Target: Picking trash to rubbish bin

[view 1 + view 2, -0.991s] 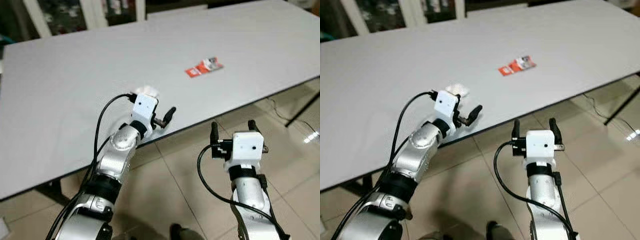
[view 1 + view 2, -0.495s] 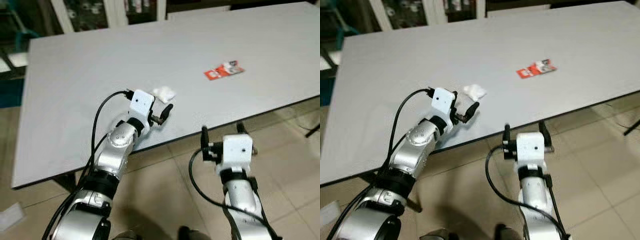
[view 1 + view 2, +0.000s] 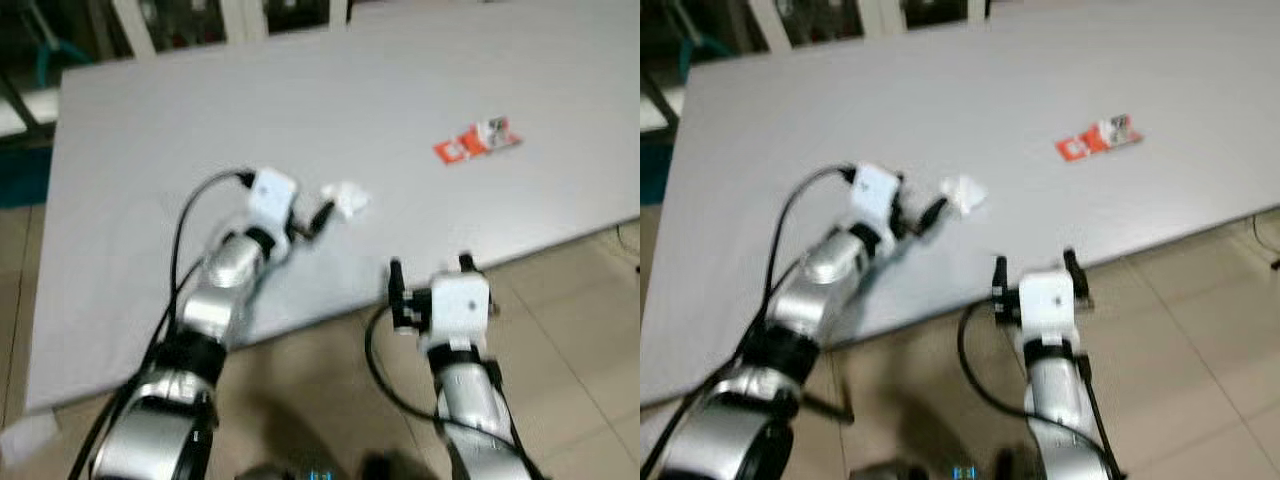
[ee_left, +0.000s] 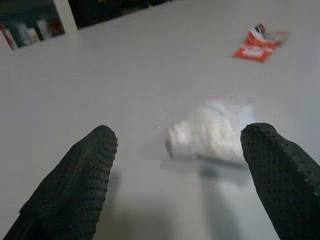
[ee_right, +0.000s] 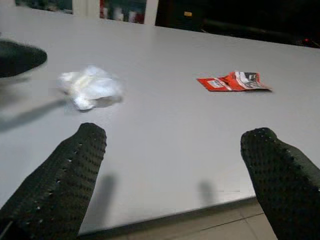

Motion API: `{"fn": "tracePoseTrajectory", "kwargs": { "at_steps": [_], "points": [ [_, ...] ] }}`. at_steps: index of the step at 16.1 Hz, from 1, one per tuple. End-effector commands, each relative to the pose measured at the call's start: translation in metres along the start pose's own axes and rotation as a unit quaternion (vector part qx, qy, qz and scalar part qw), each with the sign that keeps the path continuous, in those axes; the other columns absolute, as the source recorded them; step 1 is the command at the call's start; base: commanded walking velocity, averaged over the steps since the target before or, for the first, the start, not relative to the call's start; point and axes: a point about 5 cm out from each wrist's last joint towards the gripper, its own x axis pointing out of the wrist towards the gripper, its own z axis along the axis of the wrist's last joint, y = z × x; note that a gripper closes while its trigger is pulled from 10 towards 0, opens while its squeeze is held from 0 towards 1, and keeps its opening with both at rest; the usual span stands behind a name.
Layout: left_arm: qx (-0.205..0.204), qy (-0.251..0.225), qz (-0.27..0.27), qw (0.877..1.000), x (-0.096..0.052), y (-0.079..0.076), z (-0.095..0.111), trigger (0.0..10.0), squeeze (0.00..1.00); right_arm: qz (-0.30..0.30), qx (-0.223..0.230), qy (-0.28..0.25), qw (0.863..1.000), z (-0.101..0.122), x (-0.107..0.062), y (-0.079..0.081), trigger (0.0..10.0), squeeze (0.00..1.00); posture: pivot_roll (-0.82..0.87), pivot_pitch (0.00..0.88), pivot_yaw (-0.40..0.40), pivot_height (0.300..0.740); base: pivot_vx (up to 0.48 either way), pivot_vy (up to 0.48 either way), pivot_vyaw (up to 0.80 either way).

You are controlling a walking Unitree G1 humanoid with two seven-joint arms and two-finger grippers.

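A crumpled white tissue (image 3: 345,198) lies on the grey table (image 3: 150,130), toward its near edge. My left gripper (image 3: 312,215) is over the table, open, its fingertips just short of the tissue (image 4: 212,132), which sits ahead of the gap between the two black fingers (image 4: 75,185). A flat red wrapper (image 3: 478,142) lies farther right on the table, also seen as the red wrapper (image 5: 234,81). My right gripper (image 3: 428,272) is open with nothing in it, held level with the table's near edge and pointing at the tissue (image 5: 90,86) and the wrapper.
The table's near edge (image 3: 520,250) runs in front of my right arm, with tiled floor (image 3: 580,350) below. Dark shelving (image 3: 200,15) stands behind the table. A blue object (image 3: 20,175) is off the table's left end, and a white scrap (image 3: 25,435) lies on the floor.
The view has shifted and blurred as I moved. My left gripper has reached farther over the table and moved left, away from the tissue. The right gripper stays open at the edge.
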Motion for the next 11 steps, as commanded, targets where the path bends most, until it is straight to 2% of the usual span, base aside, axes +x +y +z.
{"fn": "tracePoseTrajectory", "kwargs": {
  "at_steps": [1, 11],
  "points": [
    [-0.004, -0.009, -0.022, 1.000, 0.0046, -0.0107, 0.0034, 10.0, 0.00, -0.014, -0.010, 0.011, 1.000, -0.0031, -0.0023, -0.0059, 10.0, 0.00, 0.11, 0.199, 0.044, 0.740, 0.244, 0.000, 0.00],
    [0.002, -0.009, -0.033, 0.999, 0.0033, -0.0063, 0.0026, 10.0, 0.00, -0.019, -0.001, 0.017, 1.000, -0.0009, -0.0027, -0.0013, 10.0, 0.00, 0.12, 0.223, 0.053, 0.740, 0.000, 0.000, 0.00]
  ]
}}
